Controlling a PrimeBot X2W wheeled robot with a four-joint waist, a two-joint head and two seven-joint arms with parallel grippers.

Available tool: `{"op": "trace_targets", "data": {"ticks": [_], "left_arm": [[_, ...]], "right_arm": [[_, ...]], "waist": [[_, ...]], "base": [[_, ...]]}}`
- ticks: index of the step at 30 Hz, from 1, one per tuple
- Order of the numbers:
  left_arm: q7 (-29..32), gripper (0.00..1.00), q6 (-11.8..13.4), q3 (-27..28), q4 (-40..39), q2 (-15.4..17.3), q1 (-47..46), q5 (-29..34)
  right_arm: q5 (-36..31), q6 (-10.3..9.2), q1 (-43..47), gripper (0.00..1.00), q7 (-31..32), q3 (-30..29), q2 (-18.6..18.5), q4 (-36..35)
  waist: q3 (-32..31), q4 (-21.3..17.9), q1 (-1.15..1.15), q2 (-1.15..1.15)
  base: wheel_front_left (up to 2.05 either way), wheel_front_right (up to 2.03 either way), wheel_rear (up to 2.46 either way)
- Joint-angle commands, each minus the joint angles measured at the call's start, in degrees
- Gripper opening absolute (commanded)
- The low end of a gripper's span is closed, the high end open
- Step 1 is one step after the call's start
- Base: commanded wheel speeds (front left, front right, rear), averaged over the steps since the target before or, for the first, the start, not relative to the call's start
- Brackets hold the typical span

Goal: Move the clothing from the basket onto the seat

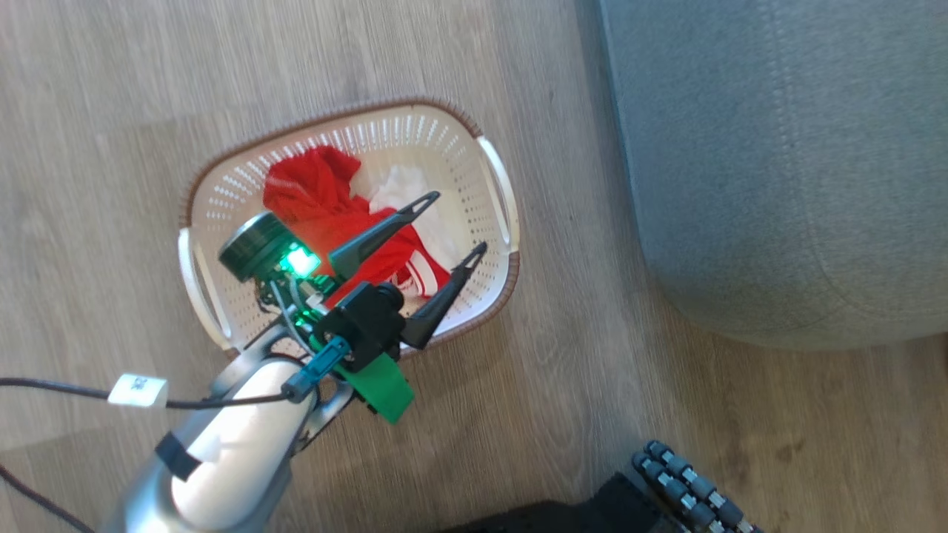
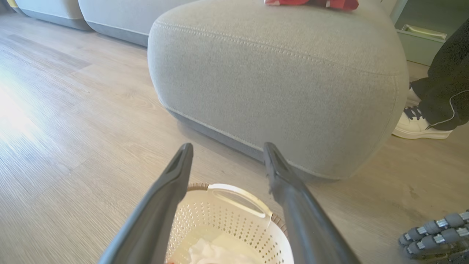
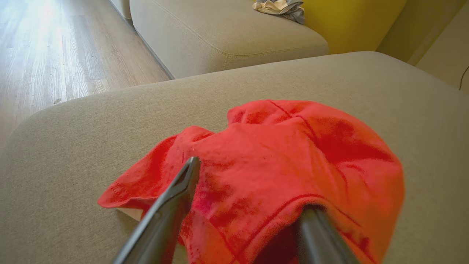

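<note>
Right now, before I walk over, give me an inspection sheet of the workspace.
Surface: wood floor under the basket.
Job's things: basket holds red garments and a white piece; one red garment lies on the seat.
Clutter: crumpled cloth on a far sofa.
End effectors: left end effector open above basket; right end effector open, red fabric over one finger.
Cables: black cable with white tag beside left forearm.
Surroundings: person's shoe beside the seat.
</note>
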Motion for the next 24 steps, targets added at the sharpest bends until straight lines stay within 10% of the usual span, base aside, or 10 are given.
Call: {"op": "trace_targets", "data": {"ticks": [1, 14, 24], "left_arm": [[-0.3, 1.0, 0.2, 1.8, -1.5, -0.5, 0.4, -0.4], [-0.3, 1.0, 0.4, 3.8, 0.1, -6.1, 3.8, -1.1], [-0.3, 1.0, 2.0, 8.6, 0.8, -9.8, 8.0, -1.3]], "right_arm": [[-0.3, -0.02, 2.1, 1.0, -0.7, 1.1, -2.6, -0.9], [4.4, -0.02, 8.1, 1.0, 0.6, 9.5, -1.6, -3.2], [15.7, -0.02, 20.2, 1.0, -0.3, 21.8, -1.7, -21.7]], "waist": [[-2.8, 0.1, 0.0, 0.0], [-14.9, 1.3, 0.0, 0.0], [-23.1, 3.5, 0.0, 0.0]], "base": [[0.0, 0.0, 0.0], [0.0, 0.0, 0.0], [0.0, 0.0, 0.0]]}}
